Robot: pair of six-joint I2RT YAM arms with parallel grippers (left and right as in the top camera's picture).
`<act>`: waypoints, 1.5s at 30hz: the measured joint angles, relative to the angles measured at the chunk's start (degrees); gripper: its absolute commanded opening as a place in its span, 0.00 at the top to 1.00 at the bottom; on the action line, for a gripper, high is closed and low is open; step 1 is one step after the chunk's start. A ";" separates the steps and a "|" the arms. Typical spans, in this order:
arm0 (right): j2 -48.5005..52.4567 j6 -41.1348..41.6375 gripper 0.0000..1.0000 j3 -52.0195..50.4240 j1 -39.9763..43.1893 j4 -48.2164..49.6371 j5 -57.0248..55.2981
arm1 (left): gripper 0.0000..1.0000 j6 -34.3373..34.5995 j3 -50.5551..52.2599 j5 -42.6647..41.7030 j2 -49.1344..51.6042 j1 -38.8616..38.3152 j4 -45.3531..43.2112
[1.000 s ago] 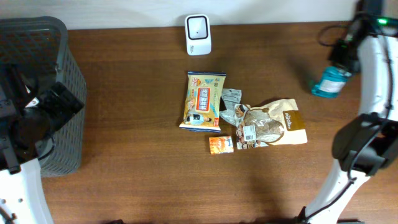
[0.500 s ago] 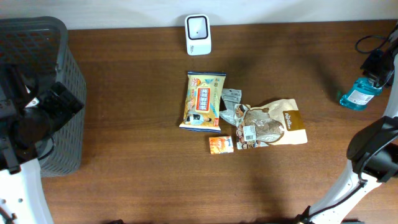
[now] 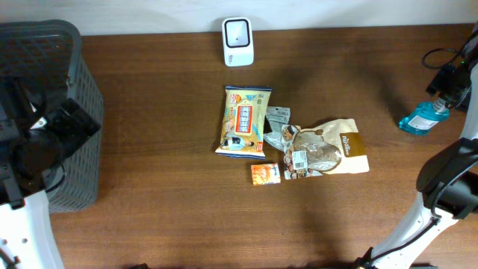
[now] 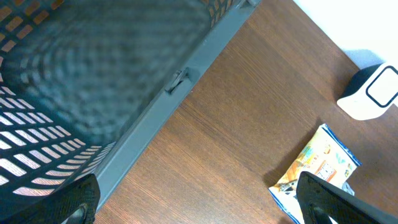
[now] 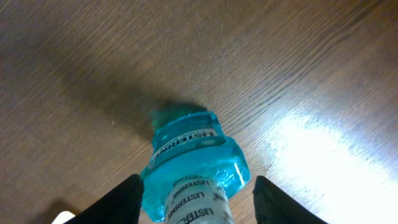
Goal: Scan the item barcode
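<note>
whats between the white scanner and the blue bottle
Nothing. In the overhead view the table from the white scanner to the blue bottle is bare wood; the snack packs lie off that line.

Overhead looks straight down on the whole brown wooden table. Left wrist view, near, shares its grey mesh basket; right wrist, closest, shares the translucent blue bottle.

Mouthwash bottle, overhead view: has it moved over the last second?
Yes. The mouthwash bottle has shifted right and slightly down the frame, farther from the white scanner.
</note>
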State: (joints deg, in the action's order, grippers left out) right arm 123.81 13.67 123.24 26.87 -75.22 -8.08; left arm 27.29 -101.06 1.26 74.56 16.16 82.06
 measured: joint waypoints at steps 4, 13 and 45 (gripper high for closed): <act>0.00 -0.02 0.33 0.02 0.00 -1.22 0.81 | 0.01 0.00 0.00 0.00 0.00 0.00 0.00; -1.11 0.11 0.24 11.93 0.00 -8.15 4.94 | 0.01 0.00 0.00 0.00 0.00 0.00 -0.02; 8.63 -3.30 0.01 -4.50 -47.34 6.62 32.94 | 0.01 0.00 0.00 0.00 0.00 0.00 0.00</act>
State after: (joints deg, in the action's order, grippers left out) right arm 132.44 10.37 118.74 -20.47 -68.60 24.86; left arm 27.29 -101.06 1.26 74.56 16.16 82.06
